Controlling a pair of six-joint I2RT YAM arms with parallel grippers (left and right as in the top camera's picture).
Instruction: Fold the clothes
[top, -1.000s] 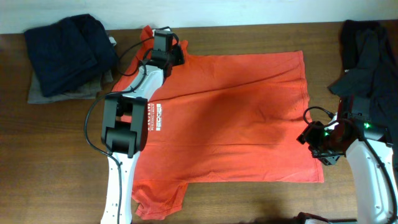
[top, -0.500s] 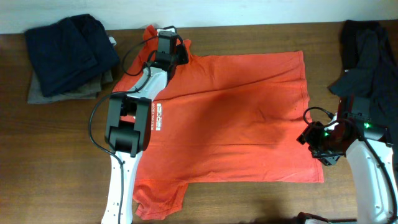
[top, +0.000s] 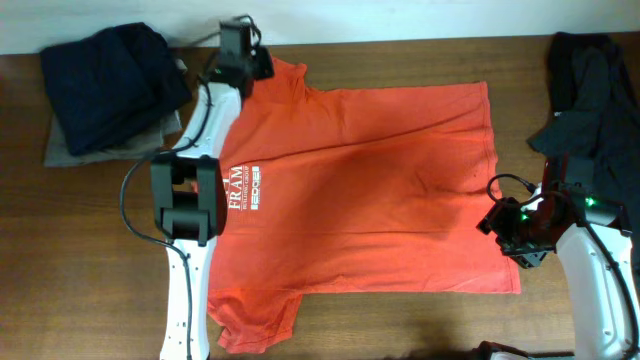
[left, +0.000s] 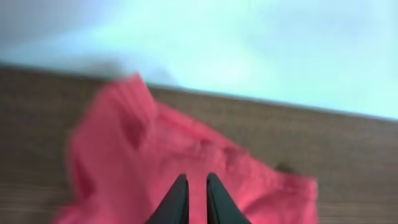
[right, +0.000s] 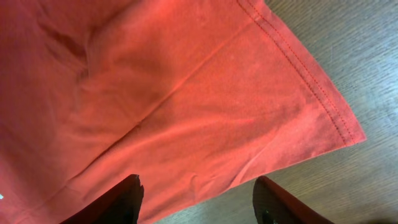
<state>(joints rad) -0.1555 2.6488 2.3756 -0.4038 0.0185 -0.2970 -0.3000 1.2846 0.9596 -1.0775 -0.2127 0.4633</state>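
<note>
The shirt lies flat. The left gripper, barely parted, hangs over its sleeve. The right gripper, spread, is over its hem corner. The print reads "FRAM".

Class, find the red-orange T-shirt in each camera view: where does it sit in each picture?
Overhead: T-shirt spread flat across the centre.
Left wrist: T-shirt bunched and blurred, lower left to centre.
Right wrist: T-shirt fills the upper left, hem corner at right.
Shared landmark: the brown wooden table.
</note>
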